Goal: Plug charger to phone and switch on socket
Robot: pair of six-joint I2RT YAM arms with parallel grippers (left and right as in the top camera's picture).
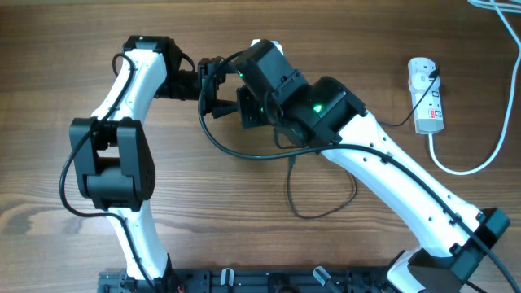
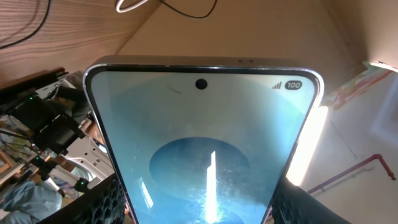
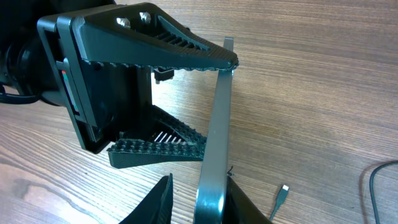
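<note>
The phone [image 2: 205, 137], its screen bright cyan-blue, is clamped by its long edges in my left gripper [image 2: 202, 205] and held above the table. In the right wrist view the phone [image 3: 214, 124] shows edge-on between the left gripper's black fingers [image 3: 168, 50]. My right gripper [image 3: 199, 202] straddles its near end, one finger against it and the other a small gap away. The charger's plug tip [image 3: 281, 194] lies loose on the wood, and its thin black cable [image 1: 290, 195] loops across the table. The white socket [image 1: 426, 96] lies far right. From overhead the two grippers [image 1: 232, 96] meet at upper centre.
A thick white cable [image 1: 488, 155] curves from the socket past the right edge. A black cable [image 1: 236, 150] trails under the right arm. A black rail [image 1: 244, 281] runs along the table's front edge.
</note>
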